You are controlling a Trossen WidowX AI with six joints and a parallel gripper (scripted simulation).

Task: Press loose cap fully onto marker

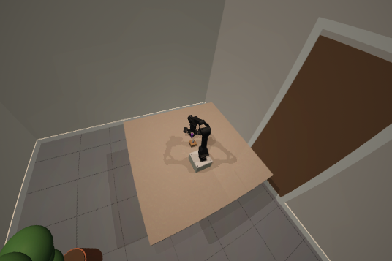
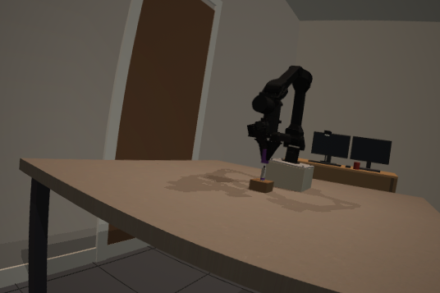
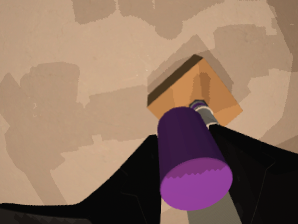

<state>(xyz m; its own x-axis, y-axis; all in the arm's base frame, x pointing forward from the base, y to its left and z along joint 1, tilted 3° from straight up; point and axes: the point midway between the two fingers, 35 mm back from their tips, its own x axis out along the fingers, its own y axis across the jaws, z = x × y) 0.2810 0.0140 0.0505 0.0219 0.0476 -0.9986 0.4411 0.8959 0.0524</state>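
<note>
My gripper point(image 2: 265, 155) point(image 3: 183, 137) is shut on the purple cap point(image 1: 191, 135) point(image 2: 264, 156) point(image 3: 187, 135), which is held upright with its closed end up. The white marker point(image 2: 263, 173) point(image 3: 206, 116) stands upright in the holder block point(image 1: 192, 143) point(image 2: 261, 185) point(image 3: 220, 92). In the exterior view the cap is above the marker, with a small gap between the cap's lower end and the marker's tip. In the wrist view the cap and the right finger hide part of the marker and the block's near side.
The arm's pale base box point(image 1: 200, 161) point(image 2: 289, 175) stands on the table point(image 1: 164, 201) point(image 2: 197, 217) close behind the holder block. A desk with two monitors point(image 2: 331, 144) point(image 2: 370, 150) is at the back in the exterior view. A potted plant point(image 1: 31, 241) is on the floor in the top view.
</note>
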